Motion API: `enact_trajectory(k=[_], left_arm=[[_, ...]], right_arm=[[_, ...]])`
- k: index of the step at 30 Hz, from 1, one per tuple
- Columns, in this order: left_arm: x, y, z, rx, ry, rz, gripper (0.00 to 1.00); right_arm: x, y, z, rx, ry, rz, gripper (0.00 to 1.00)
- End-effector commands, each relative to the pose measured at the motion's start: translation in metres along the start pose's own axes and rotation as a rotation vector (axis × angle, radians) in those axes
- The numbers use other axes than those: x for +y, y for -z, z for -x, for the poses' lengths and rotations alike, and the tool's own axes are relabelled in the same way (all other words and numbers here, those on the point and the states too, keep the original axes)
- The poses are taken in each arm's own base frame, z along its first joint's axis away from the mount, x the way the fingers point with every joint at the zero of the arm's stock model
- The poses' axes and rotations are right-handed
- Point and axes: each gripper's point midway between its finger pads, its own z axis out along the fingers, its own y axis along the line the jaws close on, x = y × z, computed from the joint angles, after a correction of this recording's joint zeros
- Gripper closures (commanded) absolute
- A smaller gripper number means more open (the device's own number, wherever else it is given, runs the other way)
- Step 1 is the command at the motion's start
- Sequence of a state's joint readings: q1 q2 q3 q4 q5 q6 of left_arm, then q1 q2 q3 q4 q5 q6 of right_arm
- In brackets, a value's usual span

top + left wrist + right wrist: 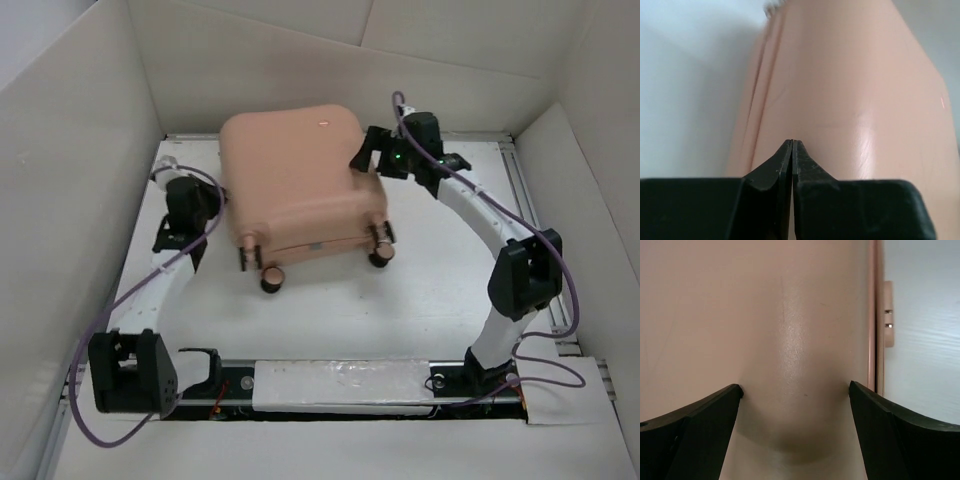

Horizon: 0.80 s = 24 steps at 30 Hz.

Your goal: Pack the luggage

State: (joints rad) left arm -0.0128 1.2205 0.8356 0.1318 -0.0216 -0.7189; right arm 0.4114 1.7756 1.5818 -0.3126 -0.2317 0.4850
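The luggage point(295, 180) is a closed pale peach-pink hard-shell suitcase. It lies toward the back of the white table with its caster wheels point(272, 279) toward the near edge. My left gripper point(215, 200) is shut and empty, its tips pressed against the suitcase's left side point(850, 100). My right gripper point(366, 155) is open, its two fingertips point(735, 392) resting against the suitcase's right side shell point(790, 330). No black lining shows.
White cardboard walls point(70, 200) surround the table on the left, back and right. A metal rail point(340, 385) with a white strip runs along the near edge between the arm bases. Purple cables point(560, 300) hang from both arms.
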Motion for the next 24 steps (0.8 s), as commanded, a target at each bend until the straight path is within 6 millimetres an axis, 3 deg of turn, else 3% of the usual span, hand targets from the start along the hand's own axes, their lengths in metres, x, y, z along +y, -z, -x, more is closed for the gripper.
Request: enact_trajectory(k=[1, 3, 5, 6, 7, 8, 9, 10, 11, 13, 14, 15, 16, 17, 18, 20, 21, 22, 23, 24], left_arm=[[0.001, 0.116, -0.226, 0.867, 0.024, -0.034, 1.0], [-0.011, 0.139, -0.223, 0.843, 0.002, -0.065, 1.0], [-0.022, 0.138, -0.188, 0.696, -0.005, -0.059, 0.95], [-0.023, 0.142, -0.172, 0.64, -0.02, -0.047, 0.85], [-0.036, 0.147, -0.144, 0.543, -0.006, -0.089, 0.73], [-0.058, 0.15, -0.116, 0.459, -0.007, -0.142, 0.5], [-0.067, 0.144, -0.093, 0.374, -0.02, -0.166, 0.42], [-0.069, 0.131, -0.073, 0.321, -0.014, -0.15, 0.37], [-0.089, 0.127, -0.047, 0.268, -0.014, -0.187, 0.32], [-0.109, 0.106, -0.024, 0.249, -0.048, -0.231, 0.26], [-0.103, 0.07, -0.022, 0.273, -0.046, -0.177, 0.23], [-0.129, 0.061, 0.003, 0.238, -0.048, -0.231, 0.23], [-0.141, 0.048, 0.011, 0.251, -0.054, -0.261, 0.22], [-0.129, 0.006, 0.004, 0.291, -0.066, -0.191, 0.22], [-0.161, -0.002, 0.032, 0.238, -0.076, -0.245, 0.2], [-0.167, -0.034, 0.043, 0.264, -0.061, -0.24, 0.2], [-0.154, -0.074, 0.034, 0.304, -0.05, -0.205, 0.19], [-0.177, -0.08, 0.059, 0.262, -0.041, -0.26, 0.19], [-0.175, -0.094, 0.06, 0.278, -0.019, -0.245, 0.19], [-0.158, -0.128, 0.05, 0.302, 0.002, -0.202, 0.19]], right_arm=[[0.002, 0.019, 0.037, -0.064, 0.027, 0.03, 0.06], [-0.015, 0.037, 0.058, -0.112, 0.059, -0.043, 0.06], [-0.025, 0.068, 0.066, -0.134, 0.093, -0.121, 0.06], [-0.029, 0.083, 0.076, -0.169, 0.098, -0.149, 0.06], [-0.04, 0.09, 0.07, -0.17, 0.089, -0.186, 0.06], [-0.03, 0.116, 0.077, -0.223, 0.099, -0.18, 0.06], [-0.034, 0.128, 0.078, -0.243, 0.095, -0.196, 0.06], [-0.044, 0.135, 0.07, -0.243, 0.086, -0.225, 0.06], [-0.037, 0.156, 0.074, -0.288, 0.093, -0.224, 0.06], [-0.042, 0.172, 0.068, -0.308, 0.081, -0.261, 0.06], [-0.049, 0.176, 0.056, -0.291, 0.074, -0.287, 0.06], [-0.044, 0.193, 0.056, -0.323, 0.066, -0.287, 0.08], [-0.045, 0.199, 0.051, -0.325, 0.055, -0.295, 0.1], [-0.048, 0.201, 0.041, -0.312, 0.041, -0.3, 0.11], [-0.043, 0.214, 0.035, -0.319, 0.043, -0.287, 0.22], [-0.046, 0.225, 0.025, -0.32, 0.014, -0.293, 0.54], [-0.054, 0.226, 0.011, -0.289, 0.006, -0.319, 0.74], [-0.06, 0.237, 0.008, -0.31, -0.009, -0.348, 0.87], [-0.071, 0.244, 0.005, -0.321, -0.042, -0.395, 0.98], [-0.084, 0.246, -0.004, -0.311, -0.064, -0.438, 1.0]])
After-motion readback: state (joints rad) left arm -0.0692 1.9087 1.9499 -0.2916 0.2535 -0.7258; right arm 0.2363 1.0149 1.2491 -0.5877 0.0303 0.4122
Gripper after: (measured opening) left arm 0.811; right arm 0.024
